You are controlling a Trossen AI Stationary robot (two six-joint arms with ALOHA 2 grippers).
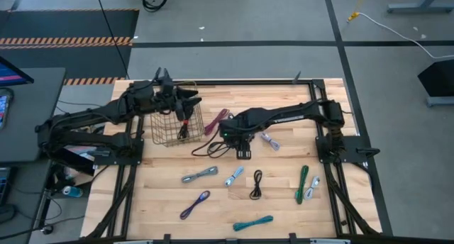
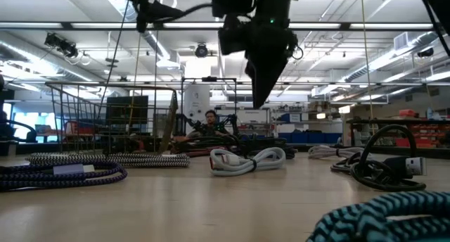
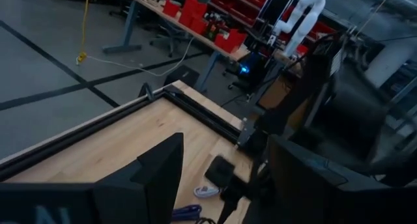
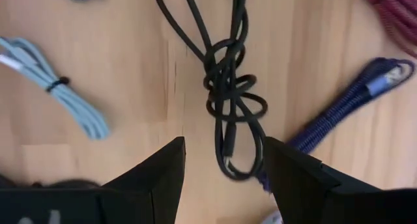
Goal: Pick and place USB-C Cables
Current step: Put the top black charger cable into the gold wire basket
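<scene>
My right gripper (image 1: pixel 243 152) (image 4: pixel 225 152) hangs open above a loose black cable (image 4: pixel 228 94) (image 1: pixel 211 149) near the table's middle. In the low view its fingers (image 2: pixel 261 80) point down, clear of the wood. Around the black cable lie a light-blue cable (image 4: pixel 71 100), a purple braided one (image 4: pixel 345 113) and a maroon one (image 4: pixel 391 9). Nearer the front edge lie grey-silver (image 1: pixel 200 175), black (image 1: pixel 257 184), green (image 1: pixel 303 184), purple (image 1: pixel 195 203) and teal (image 1: pixel 253 222) cables. My left gripper (image 1: pixel 187 106) (image 3: pixel 225 152) is open above the wire basket (image 1: pixel 167 136).
The wire basket (image 2: pixel 105 119) stands at the table's far left, with something dark inside it (image 1: pixel 183 128). A white-grey cable (image 1: pixel 269 140) (image 2: pixel 246 161) lies just right of my right gripper. A black frame (image 1: pixel 248 81) rims the table. Bare wood shows along the near left.
</scene>
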